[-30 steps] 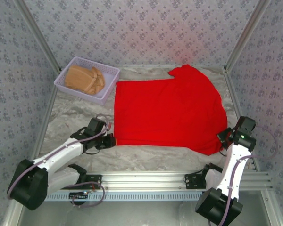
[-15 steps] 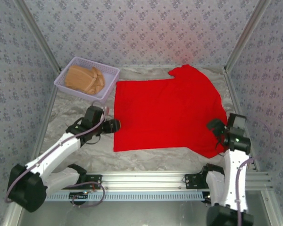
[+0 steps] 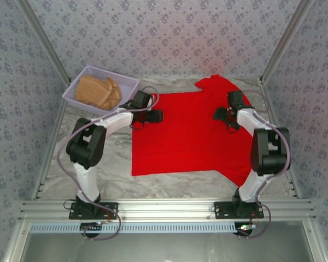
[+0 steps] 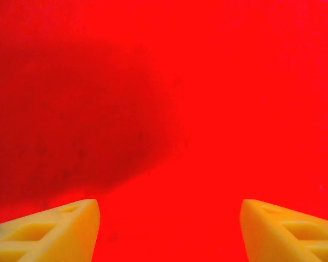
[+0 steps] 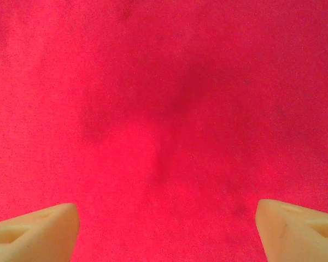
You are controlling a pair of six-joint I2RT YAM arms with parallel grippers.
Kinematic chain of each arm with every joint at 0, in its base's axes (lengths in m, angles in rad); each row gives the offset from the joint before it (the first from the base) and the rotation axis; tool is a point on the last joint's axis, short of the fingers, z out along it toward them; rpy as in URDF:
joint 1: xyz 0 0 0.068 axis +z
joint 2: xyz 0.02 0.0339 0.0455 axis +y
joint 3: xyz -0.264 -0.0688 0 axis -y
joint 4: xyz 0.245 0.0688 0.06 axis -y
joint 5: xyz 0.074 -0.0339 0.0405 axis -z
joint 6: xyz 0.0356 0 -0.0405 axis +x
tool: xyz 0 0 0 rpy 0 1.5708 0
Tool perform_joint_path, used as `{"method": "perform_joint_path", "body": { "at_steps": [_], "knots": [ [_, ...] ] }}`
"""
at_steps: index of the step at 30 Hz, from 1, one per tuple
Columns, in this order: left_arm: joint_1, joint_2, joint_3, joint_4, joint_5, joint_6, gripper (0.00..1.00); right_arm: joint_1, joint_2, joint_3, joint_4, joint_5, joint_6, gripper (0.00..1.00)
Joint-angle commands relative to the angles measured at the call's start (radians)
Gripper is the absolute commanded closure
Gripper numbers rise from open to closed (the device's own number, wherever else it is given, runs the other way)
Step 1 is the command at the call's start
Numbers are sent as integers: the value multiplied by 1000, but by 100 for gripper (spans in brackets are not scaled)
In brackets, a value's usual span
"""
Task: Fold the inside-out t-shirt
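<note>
One inside-out t-shirt (image 3: 191,136) lay spread flat on the table (image 3: 98,158), centre to right, red side up. Two grippers hung over its far half. The left gripper (image 3: 156,116) and the right gripper (image 3: 220,114) both had their jaws apart, holding nothing. Left of the shirt stood one basket (image 3: 76,99) with one tan folded garment (image 3: 98,91) inside.

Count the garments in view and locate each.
2. The red t-shirt lies spread on the table, centre to right; the tan folded garment sits in the lavender basket at far left. Others may hide beneath it.
</note>
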Motion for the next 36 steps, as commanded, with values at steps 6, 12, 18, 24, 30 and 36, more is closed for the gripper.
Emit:
{"method": "perform_joint_path", "body": {
  "at_steps": [6,12,18,24,30,36],
  "knots": [
    [40,236,262,-183,26,63,32,17,216,148,73,-39,40,18],
    [83,298,324,-233,44,66,32,39,312,220,66,-66,66,20],
    [120,356,405,-281,51,86,32,70,397,324,48,-91,94,21],
    [167,434,545,-358,46,114,32,112,429,386,46,-87,131,22],
    [201,559,817,-478,46,143,32,148,450,468,8,-140,135,21],
    [191,505,857,-486,144,134,30,116,237,363,-68,-136,-1,16]
  ]
}}
